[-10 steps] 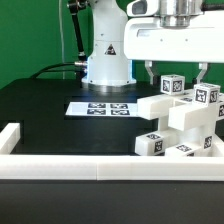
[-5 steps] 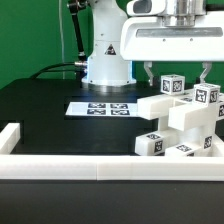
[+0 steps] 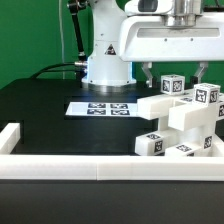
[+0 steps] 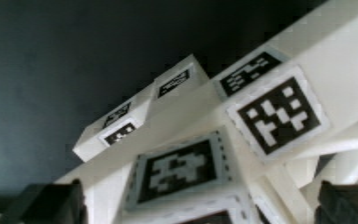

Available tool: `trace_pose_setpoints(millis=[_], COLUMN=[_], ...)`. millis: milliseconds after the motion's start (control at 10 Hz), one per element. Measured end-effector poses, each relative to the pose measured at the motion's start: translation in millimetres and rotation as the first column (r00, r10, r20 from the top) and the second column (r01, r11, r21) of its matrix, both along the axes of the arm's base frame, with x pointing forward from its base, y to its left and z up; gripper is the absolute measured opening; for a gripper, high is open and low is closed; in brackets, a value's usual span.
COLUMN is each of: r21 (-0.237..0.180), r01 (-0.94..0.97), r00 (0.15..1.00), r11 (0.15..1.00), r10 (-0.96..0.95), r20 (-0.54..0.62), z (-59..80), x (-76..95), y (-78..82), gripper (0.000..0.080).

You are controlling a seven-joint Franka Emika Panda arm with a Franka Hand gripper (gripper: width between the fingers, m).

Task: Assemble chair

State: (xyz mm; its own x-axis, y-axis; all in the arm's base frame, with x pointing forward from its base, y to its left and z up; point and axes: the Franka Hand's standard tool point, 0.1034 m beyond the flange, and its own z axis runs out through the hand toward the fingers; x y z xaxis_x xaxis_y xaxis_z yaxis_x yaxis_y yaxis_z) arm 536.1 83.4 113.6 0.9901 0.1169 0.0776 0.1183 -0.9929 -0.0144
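Nearest the exterior camera, the white rail (image 3: 100, 165) fences the black table (image 3: 50, 105); the chair (image 3: 180, 125) sits hard against it on the exterior view's right, so I have little room there. My claw (image 3: 174, 73) hangs spread around its top tagged block; I'd centre before descending. Farther back, the marker board (image 3: 100, 107) lies flat, well apart.

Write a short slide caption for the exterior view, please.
Open hand hangs around the top of the white chair, beside the marker board.
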Motion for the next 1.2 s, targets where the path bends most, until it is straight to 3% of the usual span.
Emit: trace_pose_setpoints(millis=[200, 300, 500, 600, 700, 900, 1200], r21=[-0.030, -0.031, -0.032, -0.032, -0.031, -0.028, -0.012], r01=[-0.192, -0.198, -0.199, -0.199, -0.188, -0.148, 0.109], r00=[0.981, 0.980, 0.980, 0.980, 0.982, 0.989, 0.994], r11=[0.981, 0.980, 0.980, 0.980, 0.982, 0.989, 0.994], r10=[0.192, 0.198, 0.199, 0.199, 0.188, 0.148, -0.109], r20=[0.001, 0.001, -0.001, -0.001, -0.002, -0.002, -0.003], z=[0.3, 0.3, -0.4, -0.6, -1.0, -1.5, -2.4], x=[0.6, 0.7, 0.5, 0.4, 0.3, 0.1, 1.1], y=[-1.6, -1.9, -2.6, -2.6, -2.8, -2.9, -5.8], gripper=[0.0648, 0.0648, 0.0383, 0.0383, 0.0272, 0.0272, 0.0272])
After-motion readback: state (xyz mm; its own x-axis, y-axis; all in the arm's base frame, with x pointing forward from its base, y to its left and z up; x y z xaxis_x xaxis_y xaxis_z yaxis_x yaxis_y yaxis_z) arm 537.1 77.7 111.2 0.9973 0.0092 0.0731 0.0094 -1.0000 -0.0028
